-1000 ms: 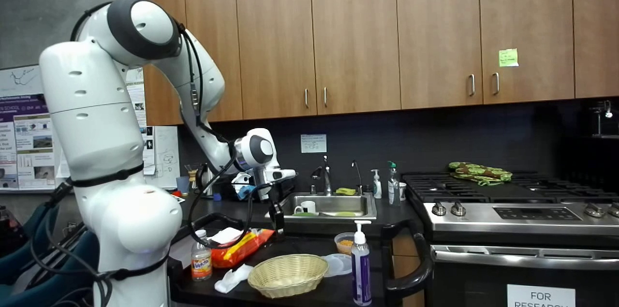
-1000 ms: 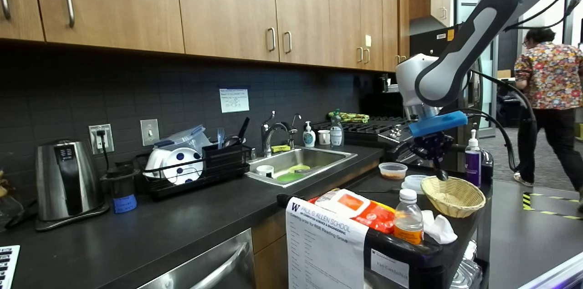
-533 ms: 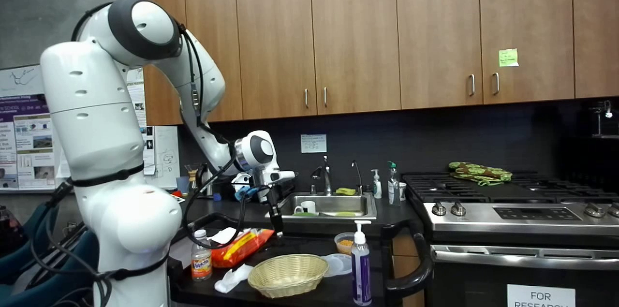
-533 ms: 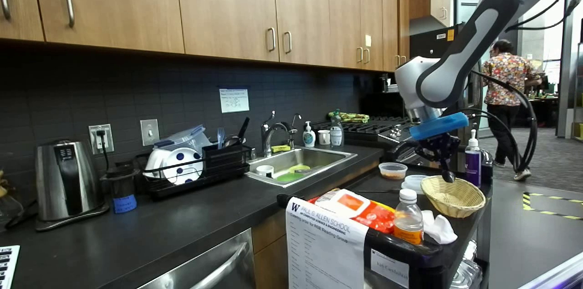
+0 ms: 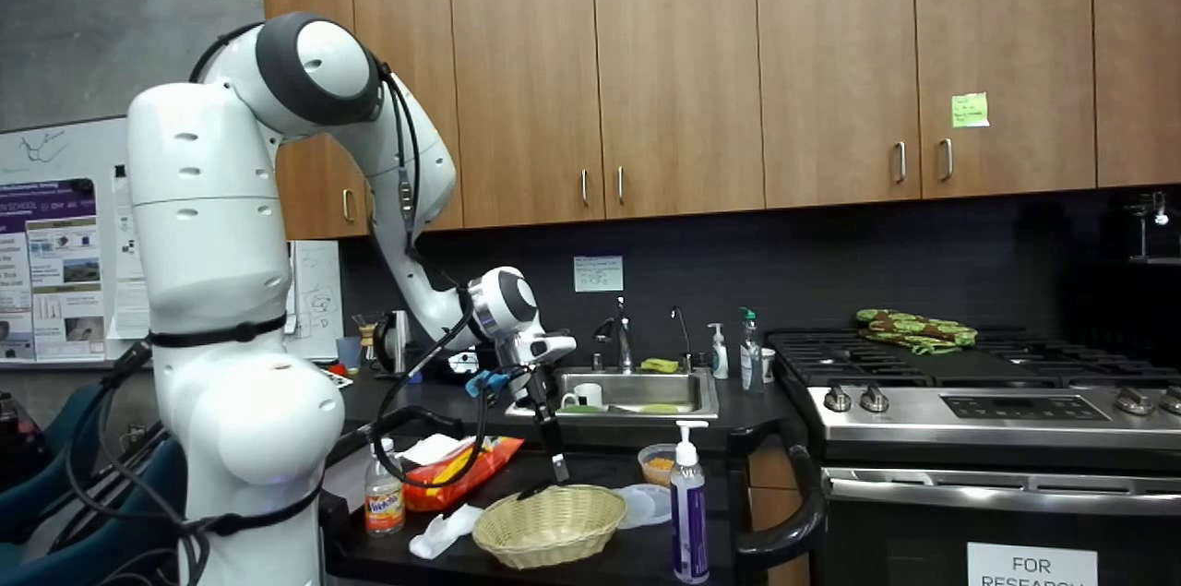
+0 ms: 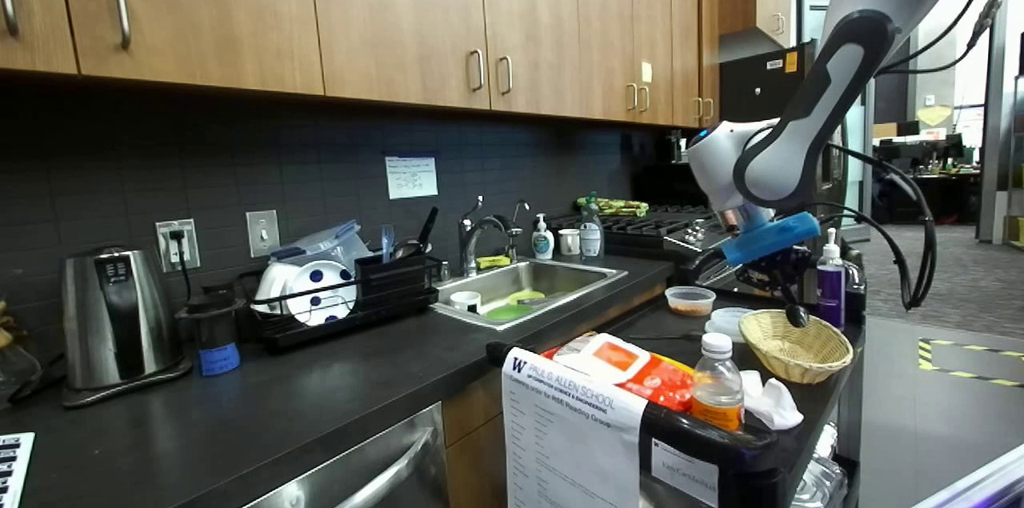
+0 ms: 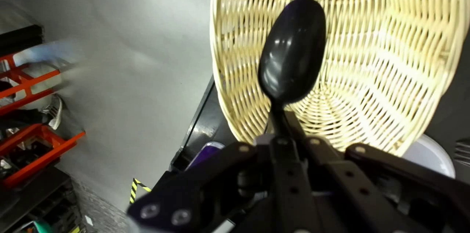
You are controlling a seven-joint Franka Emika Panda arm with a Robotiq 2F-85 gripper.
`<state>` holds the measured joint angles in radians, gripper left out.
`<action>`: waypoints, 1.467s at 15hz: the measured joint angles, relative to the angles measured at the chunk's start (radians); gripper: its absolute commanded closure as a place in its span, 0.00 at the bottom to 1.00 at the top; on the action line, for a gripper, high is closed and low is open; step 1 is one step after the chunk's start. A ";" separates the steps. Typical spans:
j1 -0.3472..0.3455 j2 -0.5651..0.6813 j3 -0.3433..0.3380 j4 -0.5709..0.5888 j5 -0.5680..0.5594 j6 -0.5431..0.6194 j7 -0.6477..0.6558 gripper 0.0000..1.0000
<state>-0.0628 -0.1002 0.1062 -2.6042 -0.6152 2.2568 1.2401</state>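
My gripper (image 7: 281, 123) is shut on a black spoon (image 7: 293, 49), holding it near the neck with the bowl pointing forward. In the wrist view the spoon lies across a pale wicker basket (image 7: 367, 60). In an exterior view the gripper (image 5: 559, 468) points down just behind the rim of the basket (image 5: 551, 526), with the dark spoon (image 5: 532, 492) at that rim. In an exterior view the spoon's end (image 6: 797, 316) overlaps the inside of the basket (image 6: 788, 360). I cannot tell whether the spoon touches the basket. The spoon's handle is hidden by the fingers.
On the black cart stand a purple-label pump bottle (image 5: 689, 512), a clear lid (image 5: 649, 505), a tub of orange food (image 5: 658, 464), a red snack bag (image 5: 466, 475), an orange-label bottle (image 5: 384, 498) and a white napkin (image 5: 445, 532). Fork tines (image 7: 462, 150) show in the wrist view.
The gripper has moved down and closer to the basket with the spoon in it, and the arm has shifted and tilted. A person in the background has walked out of the exterior view.
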 measured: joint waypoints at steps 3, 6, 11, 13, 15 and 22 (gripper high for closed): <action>0.005 0.062 -0.010 0.050 -0.044 0.022 -0.001 1.00; 0.018 0.125 -0.020 0.099 -0.092 0.054 -0.008 1.00; 0.040 0.203 -0.053 0.143 -0.134 0.063 -0.033 1.00; 0.045 0.220 -0.068 0.149 -0.148 0.066 -0.039 1.00; 0.051 0.233 -0.082 0.157 -0.169 0.067 -0.041 0.73; 0.072 0.253 -0.095 0.174 -0.207 0.068 -0.050 0.35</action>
<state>0.0088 0.1531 0.0115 -2.4307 -0.8221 2.3244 1.1903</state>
